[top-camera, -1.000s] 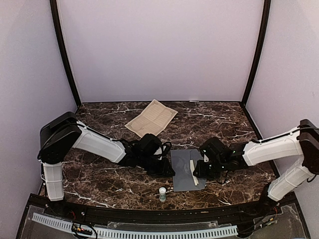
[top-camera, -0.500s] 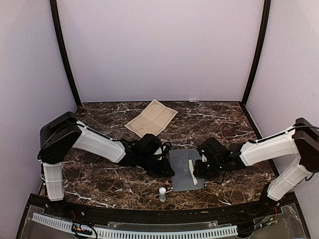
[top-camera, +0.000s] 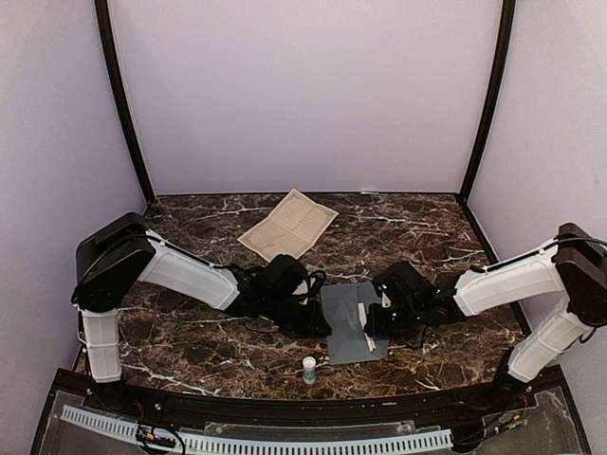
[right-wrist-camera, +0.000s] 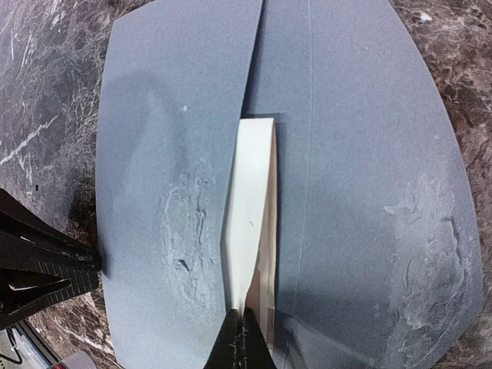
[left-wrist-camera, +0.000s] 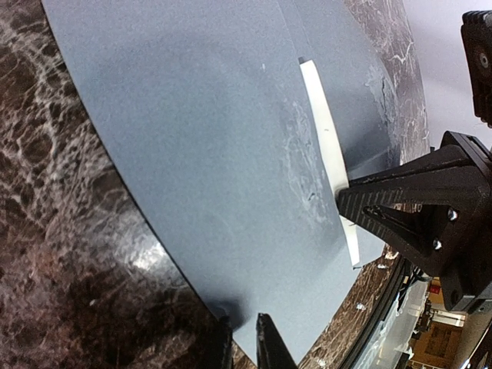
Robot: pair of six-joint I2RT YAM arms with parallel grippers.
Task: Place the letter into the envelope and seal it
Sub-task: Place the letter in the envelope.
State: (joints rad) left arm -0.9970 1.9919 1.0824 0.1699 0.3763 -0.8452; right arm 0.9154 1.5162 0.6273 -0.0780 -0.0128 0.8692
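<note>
At the front middle of the table (top-camera: 190, 353), the envelope (top-camera: 353, 322) lies flat. My left gripper (left-wrist-camera: 242, 350) is closing at its edge. My right gripper (right-wrist-camera: 242, 338) is closed on the end of the folded letter (right-wrist-camera: 247, 207), which lies along the envelope's mouth, mostly inside as far as I can judge. Insertion looks well along, and sealing is not yet done.

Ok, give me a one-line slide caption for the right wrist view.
Right gripper pinches the cream letter over the grey envelope while the left gripper closes at the envelope's edge.
</note>
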